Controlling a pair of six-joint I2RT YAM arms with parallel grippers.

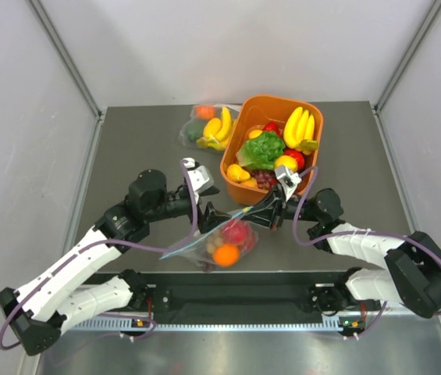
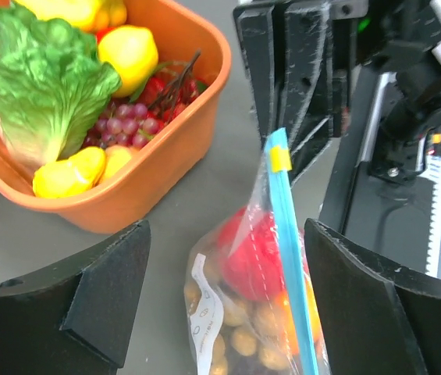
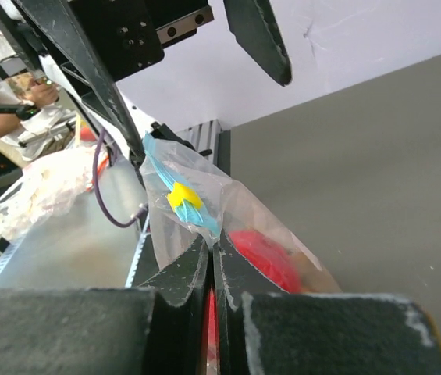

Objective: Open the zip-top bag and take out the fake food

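Grey bench (image 1: 142, 156); orange tub (image 1: 234, 141) of other fruit at far side. Zip-top bag (image 1: 212, 246) near centre, mouth end lifted, belly apparently on the bench, fake food (image 1: 236, 232) (apple, orange, grapes) inside. Right claw (image 3: 212, 273) clenched on the bag's top edge beside the teal zip strip (image 2: 286, 234). Left claw (image 2: 224, 258) released, fingers wide, strip between them untouched. Step: opening, zip looks closed. Next: left claw pinches the yellow slider (image 2: 280, 158), draws it along the strip

A matte grey table (image 1: 126, 156) formed the work surface; plain white walls (image 1: 243, 47) enclosed the back and both sides; metal posts (image 1: 64, 55) marked the rear corners; a slotted rail (image 1: 236, 322) ran along the near edge; lighting was even.
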